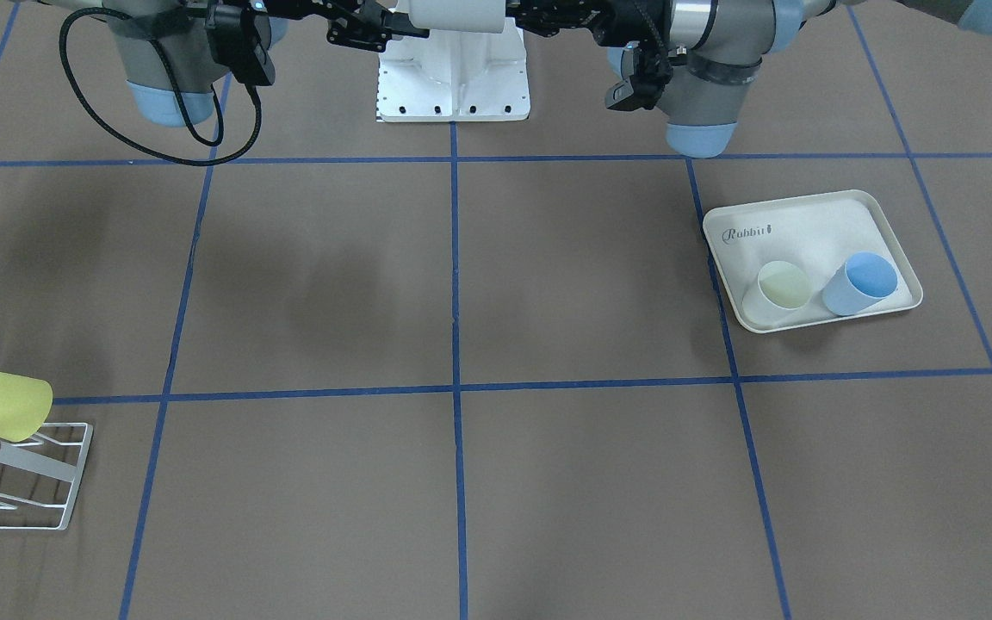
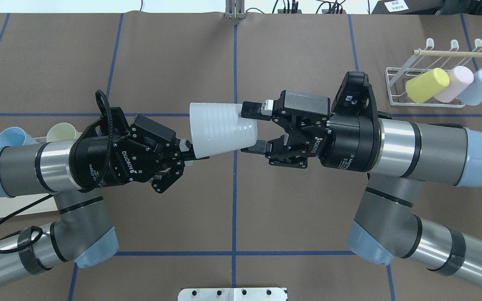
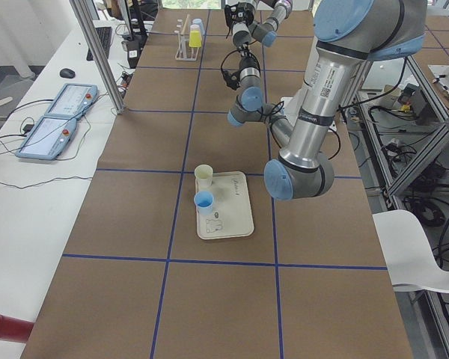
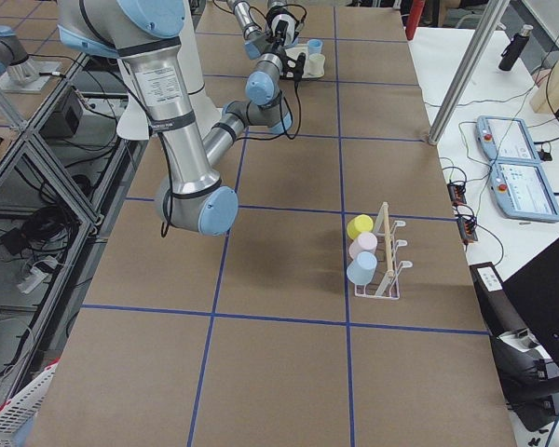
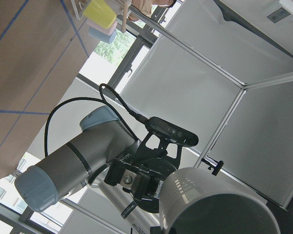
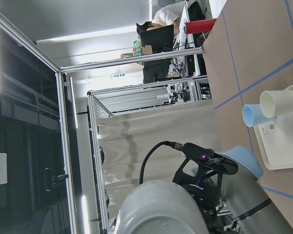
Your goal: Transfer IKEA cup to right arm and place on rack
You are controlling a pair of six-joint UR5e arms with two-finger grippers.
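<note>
White cup (image 2: 220, 129) hangs mid-frame in the overhead view, with the left gripper (image 2: 184, 151) clamped on its wide rim. The right gripper (image 2: 252, 128) has its jaws straddling the narrow base, though you can't tell if they press. You're mid-handover, with release and racking left. The rack (image 2: 390, 85), upper right, holds three cups, but three pegs are still free. The tray (image 1: 806, 220) sits clear of the path.

1. The cup (image 2: 220, 129) is white with faint rings.
2. The desk (image 2: 161, 62) is brown, gridded with blue tape.
3. At 2 o'clock overhead, the rack (image 2: 389, 85) is white and its dowel (image 2: 446, 53) is pale wood. On it are a yellow cup (image 2: 426, 85), a pink cup (image 2: 454, 83) and a pale-blue cup (image 2: 478, 86).
4. The tray (image 1: 806, 224) is cream with dark lettering. It carries a pale-yellow cup (image 1: 778, 293) and a blue cup (image 1: 859, 284).
</note>
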